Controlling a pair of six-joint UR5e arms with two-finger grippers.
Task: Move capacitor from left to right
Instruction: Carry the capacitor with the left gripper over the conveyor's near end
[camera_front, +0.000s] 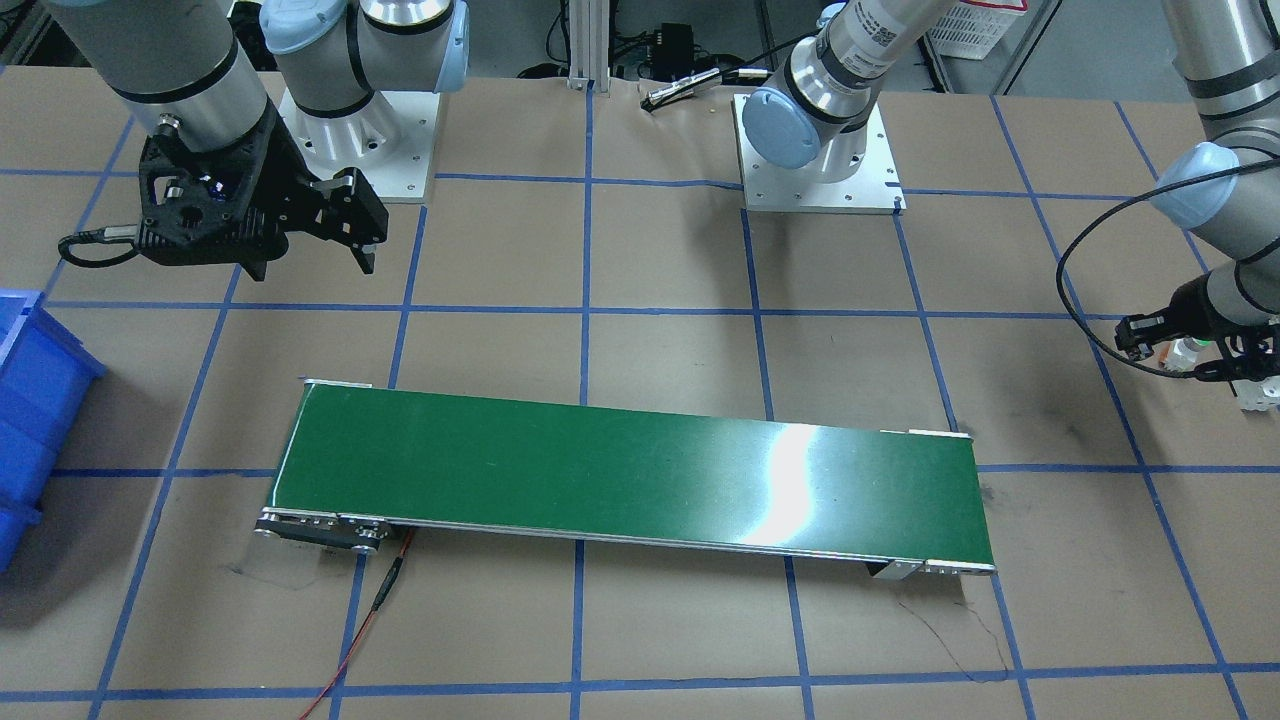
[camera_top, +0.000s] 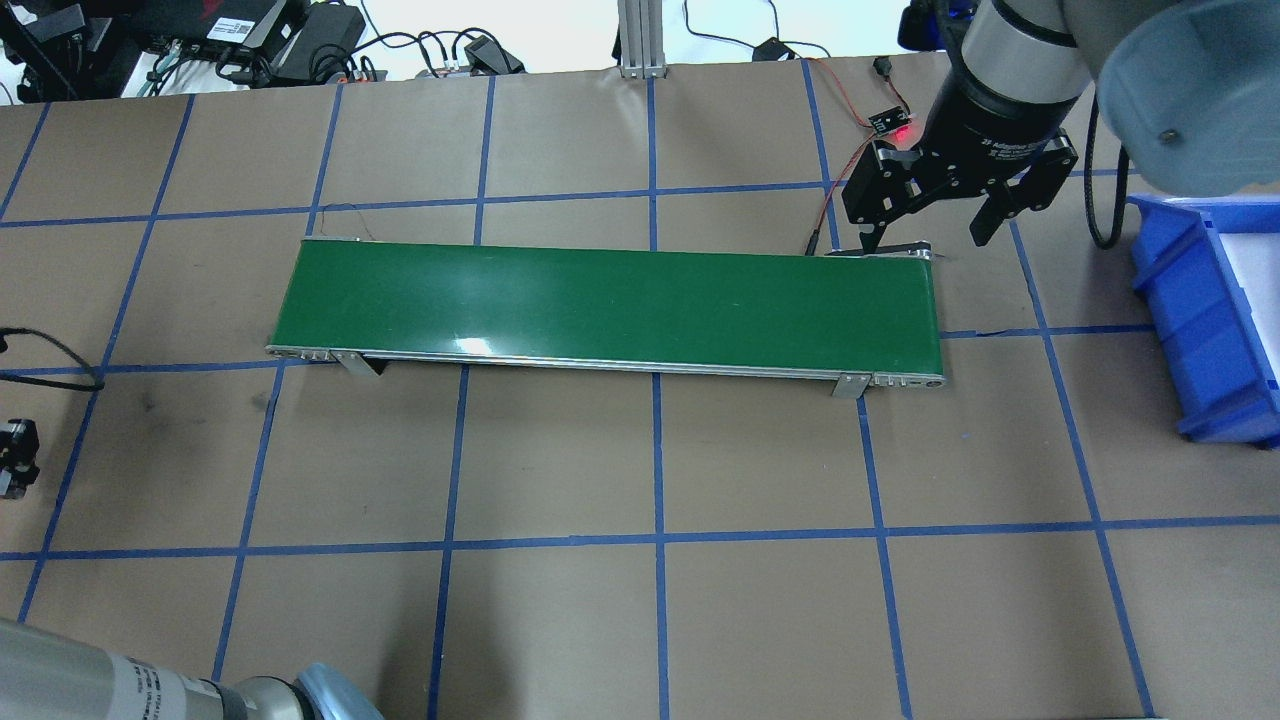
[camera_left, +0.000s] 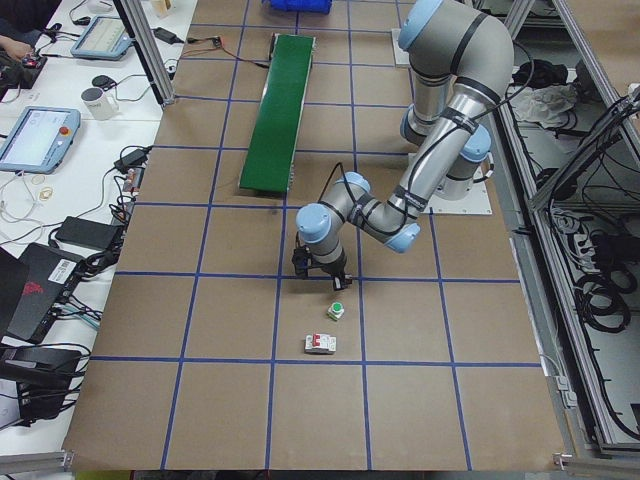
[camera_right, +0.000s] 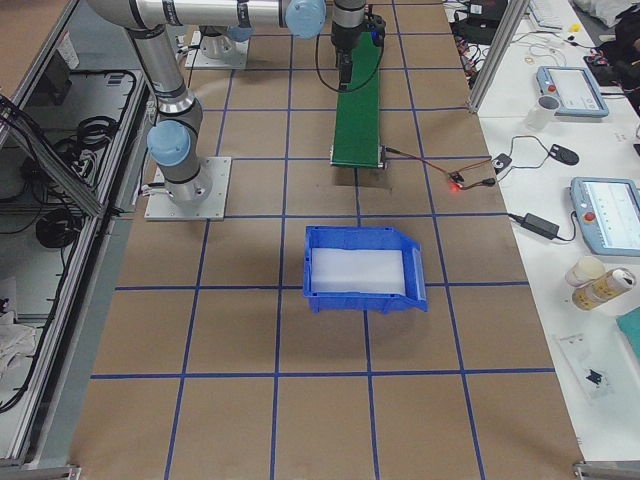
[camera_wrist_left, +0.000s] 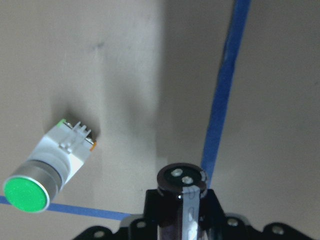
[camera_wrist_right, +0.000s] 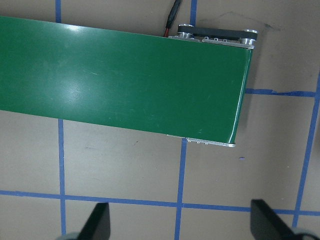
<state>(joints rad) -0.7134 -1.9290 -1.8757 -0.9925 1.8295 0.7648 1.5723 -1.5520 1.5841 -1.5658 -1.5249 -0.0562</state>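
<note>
A green conveyor belt (camera_top: 610, 305) lay across the middle of the table (camera_top: 560, 450). The right gripper (camera_top: 925, 237) hung above its right end, jaws spread. A blue bin (camera_top: 1190, 320) stood by the right edge. Near the left edge lay a green-capped part (camera_left: 337, 311) and a white block (camera_left: 320, 344), just apart. Wide open surface stretched from the belt to the robot-side edge.

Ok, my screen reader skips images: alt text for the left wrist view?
The left end effector holds a black capacitor, end-on at bottom centre. On the brown table, a green-capped button lies on its side at left.
</note>
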